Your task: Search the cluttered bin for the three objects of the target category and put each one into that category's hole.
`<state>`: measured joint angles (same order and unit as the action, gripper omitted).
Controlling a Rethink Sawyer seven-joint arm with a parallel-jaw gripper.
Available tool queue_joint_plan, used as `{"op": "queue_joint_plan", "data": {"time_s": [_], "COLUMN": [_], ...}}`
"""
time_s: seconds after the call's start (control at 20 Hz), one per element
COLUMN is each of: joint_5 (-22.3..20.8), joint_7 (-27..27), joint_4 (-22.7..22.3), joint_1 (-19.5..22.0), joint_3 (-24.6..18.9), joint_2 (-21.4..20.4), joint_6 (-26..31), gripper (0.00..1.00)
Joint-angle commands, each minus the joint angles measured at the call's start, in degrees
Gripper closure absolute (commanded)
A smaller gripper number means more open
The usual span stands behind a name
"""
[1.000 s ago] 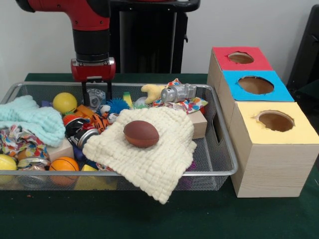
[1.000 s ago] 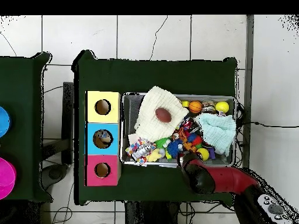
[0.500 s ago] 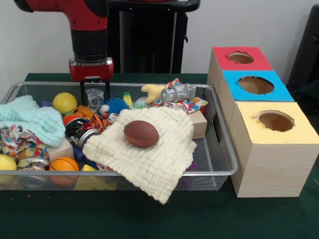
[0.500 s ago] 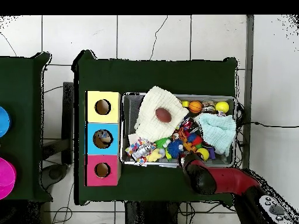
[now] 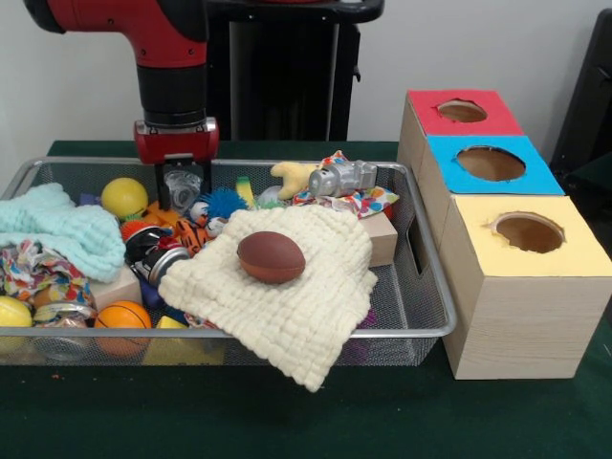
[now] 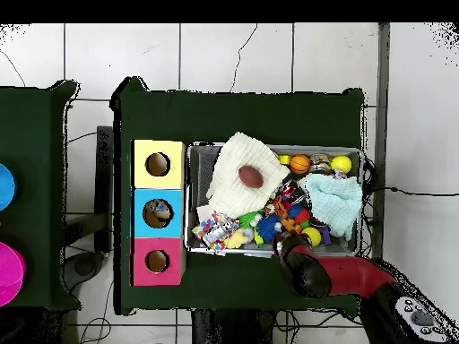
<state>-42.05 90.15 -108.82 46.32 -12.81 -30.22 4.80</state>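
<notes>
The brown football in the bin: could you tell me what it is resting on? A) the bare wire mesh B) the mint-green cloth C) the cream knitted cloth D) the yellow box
C: the brown football lies on the cream knitted cloth draped over the bin's front rim.

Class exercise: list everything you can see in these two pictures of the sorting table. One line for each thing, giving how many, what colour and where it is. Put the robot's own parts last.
Wire bin: one, silver mesh, on the green table.
Football: one, brown, on the cream cloth.
Cream cloth: one, draped over the bin's front rim.
Mint cloth: one, pale green, at the bin's left end.
Orange ball: one, at the front left of the bin.
Yellow balls: two, at the back left and front left of the bin.
Tiger toy: one, orange and black, mid bin.
Wooden blocks: two, tan, one right of the cream cloth and one at the left.
Sorting boxes: three, with red, blue and yellow tops, right of the bin.
Gripper: one, black under a red wrist, low over the bin's back left.
</notes>
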Motion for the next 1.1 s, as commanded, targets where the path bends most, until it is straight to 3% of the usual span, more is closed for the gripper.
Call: {"op": "queue_joint_plan", "data": {"time_s": [0.05,0.8,0.85,1.1], "joint_5": [-3.9,-3.4,-3.2,-2.9], "joint_7": [2.7,3.2,3.1,3.5], "joint_4": [5.6,5.6,5.5,5.3], "joint_1": [-1.0,-2.8,-2.8,-3.6], "joint_3": [0.3,2.0,2.0,2.6], "joint_2": [3.8,3.1,3.1,3.0], "joint_6": [-1.4,0.3,0.3,0.7], "gripper": [0.0,0.0,1.0,1.0]}}
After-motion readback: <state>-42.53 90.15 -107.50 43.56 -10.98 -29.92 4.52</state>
